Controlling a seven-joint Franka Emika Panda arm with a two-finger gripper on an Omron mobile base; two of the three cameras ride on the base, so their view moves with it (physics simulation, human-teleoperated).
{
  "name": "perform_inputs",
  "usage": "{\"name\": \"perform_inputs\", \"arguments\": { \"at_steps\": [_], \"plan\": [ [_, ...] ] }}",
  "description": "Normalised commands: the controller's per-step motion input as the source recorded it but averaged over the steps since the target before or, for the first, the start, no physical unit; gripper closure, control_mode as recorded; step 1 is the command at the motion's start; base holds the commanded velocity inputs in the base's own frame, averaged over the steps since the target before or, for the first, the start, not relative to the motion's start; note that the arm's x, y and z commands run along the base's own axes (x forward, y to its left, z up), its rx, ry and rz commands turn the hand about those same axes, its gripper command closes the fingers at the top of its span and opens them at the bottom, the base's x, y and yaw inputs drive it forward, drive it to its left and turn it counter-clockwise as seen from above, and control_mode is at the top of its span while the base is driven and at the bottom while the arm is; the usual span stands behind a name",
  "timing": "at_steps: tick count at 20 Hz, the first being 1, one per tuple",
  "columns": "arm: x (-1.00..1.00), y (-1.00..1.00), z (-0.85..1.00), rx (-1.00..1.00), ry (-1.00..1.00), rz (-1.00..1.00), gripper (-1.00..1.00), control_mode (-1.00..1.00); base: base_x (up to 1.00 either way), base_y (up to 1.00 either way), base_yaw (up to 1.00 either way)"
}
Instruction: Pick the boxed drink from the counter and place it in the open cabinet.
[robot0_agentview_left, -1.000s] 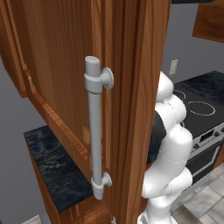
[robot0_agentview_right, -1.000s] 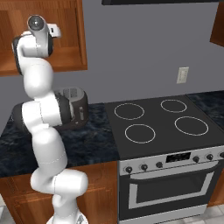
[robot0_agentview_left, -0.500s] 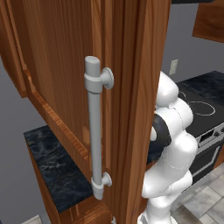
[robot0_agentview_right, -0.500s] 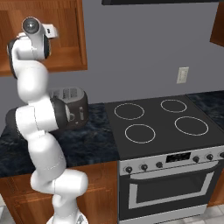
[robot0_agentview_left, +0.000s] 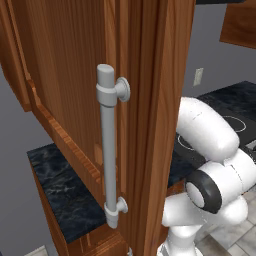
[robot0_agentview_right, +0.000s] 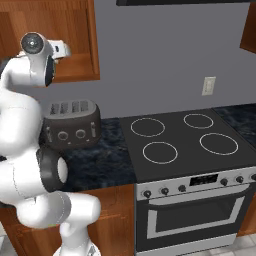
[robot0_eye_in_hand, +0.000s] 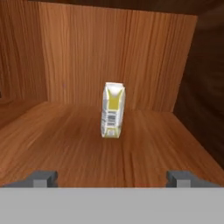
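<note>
In the hand view we see the boxed drink (robot0_eye_in_hand: 113, 110) standing upright on the wooden floor of the open cabinet (robot0_eye_in_hand: 65, 144), roughly at the middle of the shelf, with the back wall behind it and a darker side wall to its right. The carton is white and cream with a yellowish panel and a small barcode on the face turned toward us. Our fingers (robot0_eye_in_hand: 43, 177) show at the bottom of that view as two small grey tips standing wide apart, one at each side, with nothing between them; they are spread open and the carton stands clear of them, farther in on the shelf.

From the left base view we look past the cabinet's panelled door (robot0_agentview_left: 65, 100), swung open toward us, with its long silver bar handle (robot0_agentview_left: 108, 150) running down the edge. Below it lies the black stone tabletop (robot0_agentview_left: 65, 195).

From the right base view the arm reaches up to the cabinet at the upper left. Beneath it a dark grey toaster (robot0_agentview_right: 71, 123) sits on the tabletop, just beside the black stove (robot0_agentview_right: 185, 145) with its four ring burners. A pale wall outlet (robot0_agentview_right: 208, 85) is on the grey wall above the stove.
</note>
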Motion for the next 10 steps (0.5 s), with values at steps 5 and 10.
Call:
{"name": "perform_inputs", "arguments": {
  "at_steps": [5,10],
  "plan": [
    [-1.00,-1.00,-0.44,0.06,-0.12,0.00,-1.00,-1.00,0.00,0.00,0.00],
    [-1.00,-1.00,-0.94,0.02,-0.03,0.00,-1.00,-1.00,0.00,0.00,0.00]
  ]
}}
